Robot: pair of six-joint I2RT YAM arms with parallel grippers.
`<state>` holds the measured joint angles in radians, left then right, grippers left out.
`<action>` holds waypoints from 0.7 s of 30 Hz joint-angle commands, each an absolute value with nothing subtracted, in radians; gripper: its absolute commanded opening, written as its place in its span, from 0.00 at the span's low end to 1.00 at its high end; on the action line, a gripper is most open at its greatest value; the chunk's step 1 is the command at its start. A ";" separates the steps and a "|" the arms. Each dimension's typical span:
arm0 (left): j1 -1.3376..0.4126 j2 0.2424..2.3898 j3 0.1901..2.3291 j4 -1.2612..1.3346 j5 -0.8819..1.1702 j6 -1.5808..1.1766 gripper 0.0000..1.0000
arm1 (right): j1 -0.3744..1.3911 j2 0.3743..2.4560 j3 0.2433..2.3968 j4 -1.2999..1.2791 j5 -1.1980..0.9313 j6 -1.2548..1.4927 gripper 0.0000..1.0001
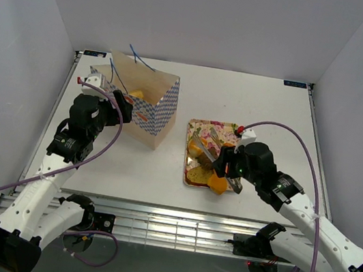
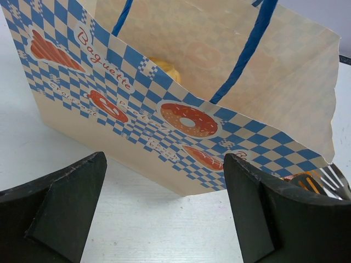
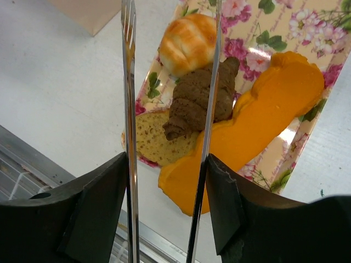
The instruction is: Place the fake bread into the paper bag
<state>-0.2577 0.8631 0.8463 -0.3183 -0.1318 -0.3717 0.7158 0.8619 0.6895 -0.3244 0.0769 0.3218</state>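
Bright, even light; soft shadows, sharp focus.

I read one word: "Baguette", in red cursive on a white label on the checkered band of the paper bag (image 2: 164,137), upper left of the left wrist view. More cursive words run along the same band, lower left and centre. I cannot make them out.

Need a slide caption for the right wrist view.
Right claw holds metal tongs over the brown croissant on the floral tray.
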 commanded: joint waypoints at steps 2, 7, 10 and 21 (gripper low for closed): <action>-0.261 0.859 0.879 -0.337 -0.155 -0.382 0.98 | 0.719 0.876 0.672 -0.310 0.089 0.327 0.64; -0.262 0.856 0.874 -0.330 -0.138 -0.377 0.98 | 0.719 0.925 0.669 -0.293 0.077 0.318 0.65; -0.261 0.845 0.868 -0.324 -0.132 -0.371 0.98 | 0.719 0.946 0.670 -0.281 0.068 0.313 0.65; -0.261 0.862 0.874 -0.328 -0.078 -0.340 0.80 | 0.719 0.996 0.676 -0.247 0.060 0.305 0.66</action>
<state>-0.2577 0.8585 0.8463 -0.3283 -0.0715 -0.3408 0.7158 0.9901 0.6636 -0.3080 0.0631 0.3187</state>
